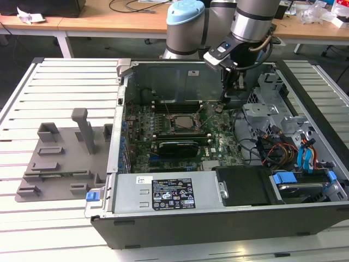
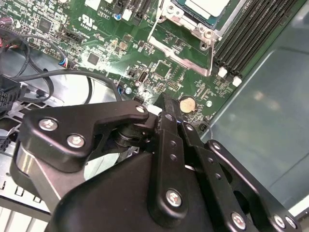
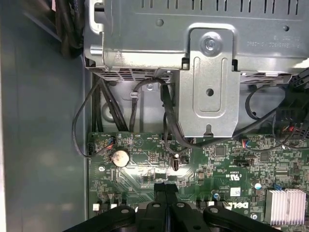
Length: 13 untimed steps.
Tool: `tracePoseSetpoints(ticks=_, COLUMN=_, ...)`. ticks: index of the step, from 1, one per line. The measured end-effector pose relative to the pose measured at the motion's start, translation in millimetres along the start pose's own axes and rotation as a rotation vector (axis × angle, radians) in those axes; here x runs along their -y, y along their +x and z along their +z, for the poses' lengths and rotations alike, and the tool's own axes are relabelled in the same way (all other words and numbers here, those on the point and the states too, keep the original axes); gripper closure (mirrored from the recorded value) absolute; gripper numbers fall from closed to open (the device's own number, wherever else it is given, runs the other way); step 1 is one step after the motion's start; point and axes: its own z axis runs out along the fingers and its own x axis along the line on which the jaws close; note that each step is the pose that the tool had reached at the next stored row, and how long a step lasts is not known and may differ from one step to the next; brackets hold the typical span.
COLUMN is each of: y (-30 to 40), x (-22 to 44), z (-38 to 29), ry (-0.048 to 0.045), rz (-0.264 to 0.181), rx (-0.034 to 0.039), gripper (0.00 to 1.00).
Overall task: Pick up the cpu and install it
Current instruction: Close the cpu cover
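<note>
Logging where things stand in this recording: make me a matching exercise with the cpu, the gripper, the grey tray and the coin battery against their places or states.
Things:
1. cpu
2. gripper
3. grey tray
4. coin battery

Places or states:
A. outside the computer case, at the exterior view's left
B. shut, holding nothing
C. lying in the socket frame
D. round and silvery, on the green board

Pairs: 1-C, 2-B, 3-A, 4-D
</note>
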Motion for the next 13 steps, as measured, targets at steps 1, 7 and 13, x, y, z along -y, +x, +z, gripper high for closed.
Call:
tracePoseSetpoints(ticks=1, y=0.0, x=0.0, z=0.6, ry=0.0, rz=0.0, rx=0.0, gripper=0.89)
tracePoseSetpoints(ticks=7, y=0.3, x=-0.3, z=5.5, ry=0.0, rz=0.0, rx=0.0, gripper=0.89)
tracePoseSetpoints(ticks=13, y=0.6, x=1.1, z=12.4, ry=0.0, rz=0.0, rx=0.0001, gripper=0.89)
